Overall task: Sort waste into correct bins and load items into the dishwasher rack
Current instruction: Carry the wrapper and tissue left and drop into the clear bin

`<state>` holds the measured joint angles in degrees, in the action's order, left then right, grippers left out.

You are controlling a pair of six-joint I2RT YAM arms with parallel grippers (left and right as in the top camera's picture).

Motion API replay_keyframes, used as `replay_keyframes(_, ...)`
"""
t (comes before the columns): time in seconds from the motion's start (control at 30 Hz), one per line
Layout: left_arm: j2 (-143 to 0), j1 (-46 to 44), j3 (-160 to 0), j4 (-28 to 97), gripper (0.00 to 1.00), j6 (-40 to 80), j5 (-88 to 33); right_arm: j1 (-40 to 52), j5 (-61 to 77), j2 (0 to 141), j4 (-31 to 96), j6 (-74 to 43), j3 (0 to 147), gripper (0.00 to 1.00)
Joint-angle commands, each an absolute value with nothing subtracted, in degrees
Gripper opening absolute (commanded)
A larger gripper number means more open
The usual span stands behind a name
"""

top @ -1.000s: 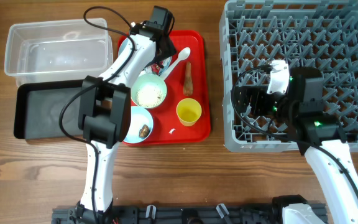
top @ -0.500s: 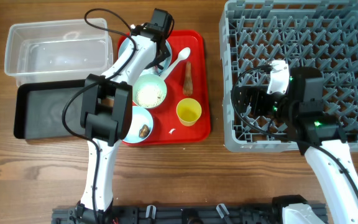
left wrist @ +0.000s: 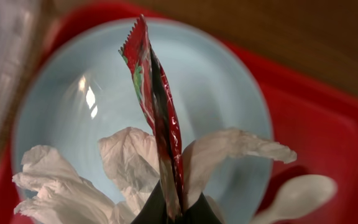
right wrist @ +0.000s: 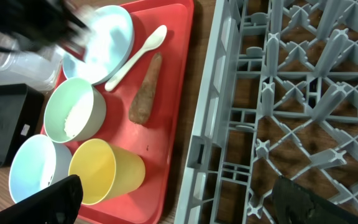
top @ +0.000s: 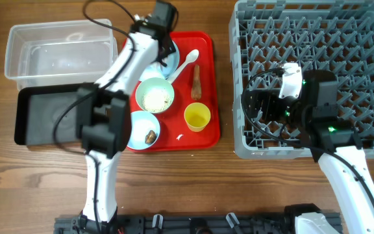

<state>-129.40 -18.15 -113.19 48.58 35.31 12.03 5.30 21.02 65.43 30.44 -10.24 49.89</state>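
Note:
My left gripper (left wrist: 169,211) is shut on the red-and-white wrapper (left wrist: 157,112) and holds it upright above the pale blue plate (left wrist: 216,81). Crumpled white paper (left wrist: 61,186) is held with the wrapper above that plate, and the white spoon (left wrist: 297,193) rests beside it. From overhead, the left gripper (top: 165,47) hangs over the back of the red tray (top: 210,140). The tray also carries a bowl of rice (top: 155,96), a bowl with a brown lump (top: 150,136), the yellow cup (top: 197,117) and the carrot-like stick (top: 197,81). My right gripper (right wrist: 185,205) stands open and empty over the left edge of the dishwasher rack (top: 317,71).
The clear tub (top: 60,52) stands at the back left. The black tray (top: 44,114) lies just in front of it, left of the red tray. The grey rack fills the right side, with a strip of bare wood between it and the red tray.
The left gripper shut on the wrapper and lifted it up off the plate. The left arm rose toward the camera. The right arm has not moved.

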Motion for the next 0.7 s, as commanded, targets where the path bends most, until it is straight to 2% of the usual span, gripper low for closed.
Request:
replay_keyframes(0.0, -118.15, -14.52, -115.55, 48.84, 0.04, 33.61, 12.05, 5.17, 22.37, 65.69, 30.28, -10.57, 51.09, 0.99)
replay_keyframes(0.3, -111.2, -6.37, -115.52, 49.67, 0.04, 27.4, 12.08, 5.17, 22.37, 65.69, 30.28, -10.61, 51.09, 0.99)
replay_keyframes(0.67, -118.56, 4.03, -115.02, 53.82, 0.04, 13.1, 12.05, 5.17, 22.37, 65.69, 30.35, -10.61, 51.09, 0.99)
